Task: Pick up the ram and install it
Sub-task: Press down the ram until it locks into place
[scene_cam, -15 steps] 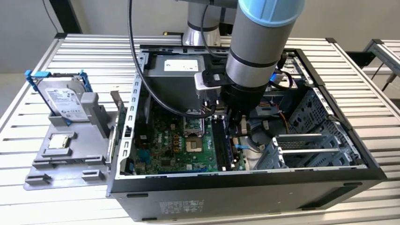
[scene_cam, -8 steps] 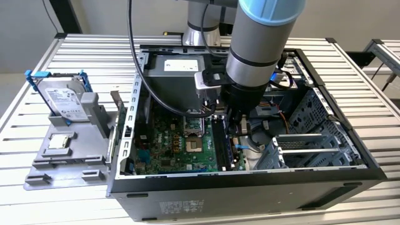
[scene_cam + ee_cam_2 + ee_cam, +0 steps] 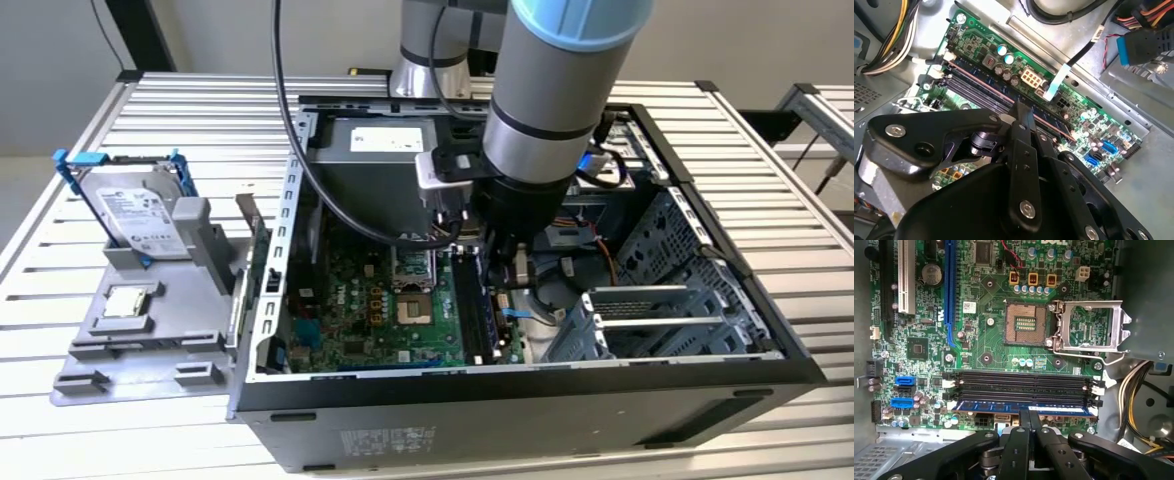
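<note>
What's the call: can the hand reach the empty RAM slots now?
Likely yes. The hand sits right at the ram, and the empty slots beside it lie open, nothing lying across them.

A hard drive [image 3: 134,212] in a blue bracket [image 3: 80,158] is propped upright on a grey fixture [image 3: 150,338]. The fixture is set on the slatted tabletop [image 3: 40,235], at the exterior view's left. A chip [image 3: 127,300] is seated nearby.
</note>
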Controlling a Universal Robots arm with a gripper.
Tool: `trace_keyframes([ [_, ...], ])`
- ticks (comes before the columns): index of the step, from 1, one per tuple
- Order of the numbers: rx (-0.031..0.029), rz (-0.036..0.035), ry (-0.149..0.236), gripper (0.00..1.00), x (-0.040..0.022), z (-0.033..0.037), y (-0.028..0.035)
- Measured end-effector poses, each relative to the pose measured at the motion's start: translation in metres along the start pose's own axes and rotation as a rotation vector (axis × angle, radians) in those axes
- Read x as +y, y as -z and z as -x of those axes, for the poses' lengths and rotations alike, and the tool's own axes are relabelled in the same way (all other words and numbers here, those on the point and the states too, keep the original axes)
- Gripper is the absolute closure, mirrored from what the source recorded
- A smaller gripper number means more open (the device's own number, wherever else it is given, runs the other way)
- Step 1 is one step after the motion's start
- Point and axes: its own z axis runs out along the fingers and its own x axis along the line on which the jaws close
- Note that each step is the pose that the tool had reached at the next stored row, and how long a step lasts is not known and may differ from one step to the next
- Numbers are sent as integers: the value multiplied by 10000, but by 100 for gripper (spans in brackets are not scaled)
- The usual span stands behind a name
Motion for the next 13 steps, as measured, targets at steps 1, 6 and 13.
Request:
trace_keyframes([
  [1, -1, 0, 0, 100, 0, 0, 2],
  [6, -1, 0, 0, 100, 0, 0, 13],
  [13, 2, 12, 0, 100, -2, 1, 80],
])
